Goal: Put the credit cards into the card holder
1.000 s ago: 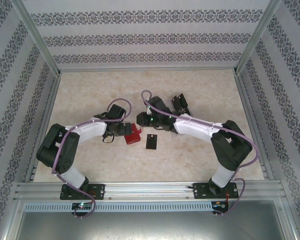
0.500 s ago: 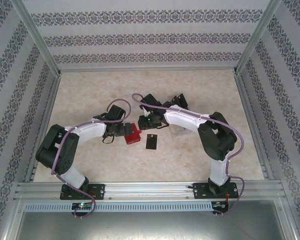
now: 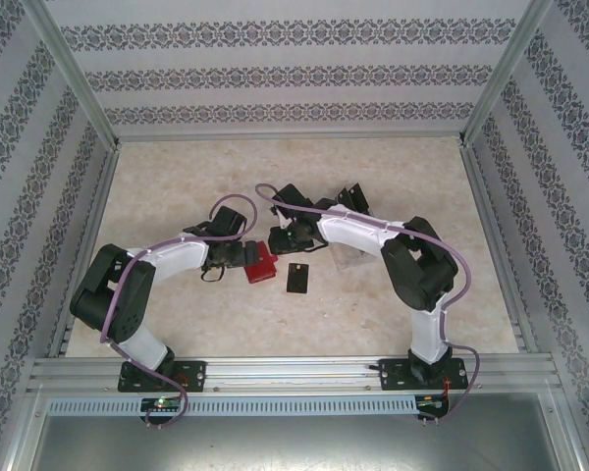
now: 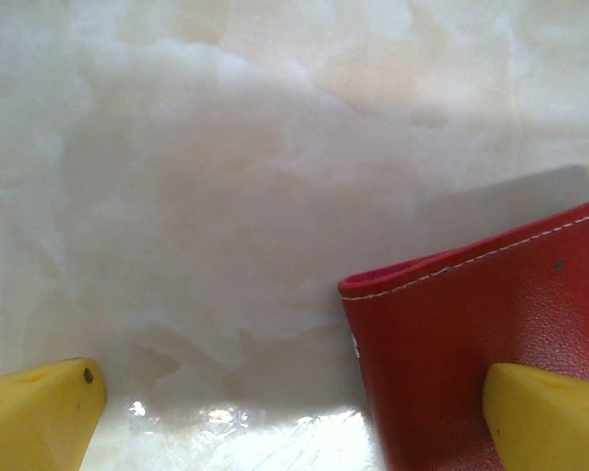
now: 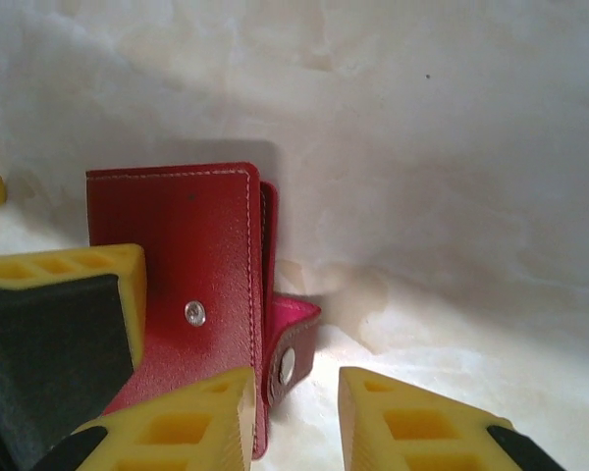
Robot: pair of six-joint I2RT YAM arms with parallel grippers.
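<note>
The red card holder (image 3: 264, 264) lies closed on the table between my two grippers. In the right wrist view the card holder (image 5: 191, 245) shows its snap stud, and its snap tab (image 5: 291, 355) sticks out between the spread fingers of my right gripper (image 5: 294, 424), which is open. My left gripper (image 4: 294, 417) is open wide; its right finger (image 4: 545, 417) rests on the card holder (image 4: 471, 343), its left finger (image 4: 34, 412) over bare table. That right finger also shows resting on the wallet. One black credit card (image 3: 298, 278) lies flat just right of the holder.
Behind the right forearm stands a rack with more black cards (image 3: 353, 196), partly hidden by the arm. Patterned walls and metal rails enclose the marble table (image 3: 177, 186). The right arm's elbow (image 3: 417, 270) is folded over the table's right half.
The right arm's elbow has swung left and its forearm has turned, with the gripper staying at the card holder's edge. The left arm, holder and loose card have not moved.
</note>
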